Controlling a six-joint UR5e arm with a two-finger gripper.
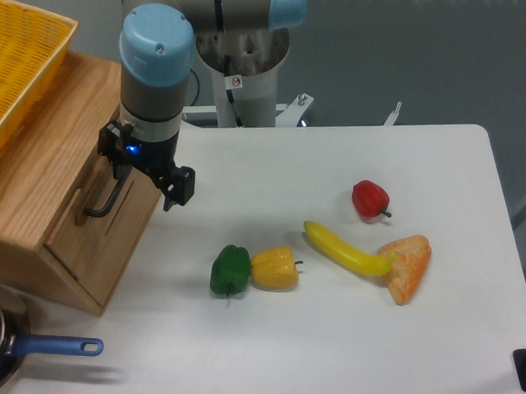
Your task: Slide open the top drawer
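At the left edge of the white table (344, 338), a light-oak chest (69, 169) with the top drawer facing right — long black bar handle (103, 200) across its front, drawer front flush with the chest, not pulled out. Directly over that front, the gripper (147, 171), hanging from the blue-capped arm (155, 72), blue light lit on its body. One black finger (179, 185) visible on the right side, the other hidden near the handle's far end; jaw width and any grip on the bar impossible to tell. On top of the chest, far left, a yellow mesh basket (21, 59). Near the table's middle, a green pepper (230, 269) touching a yellow pepper (274, 268). Further right, a banana (348, 249) against an orange wedge (406, 267), a red pepper (370, 199) just beyond them. Near left corner — a pan with a blue handle (55, 346).
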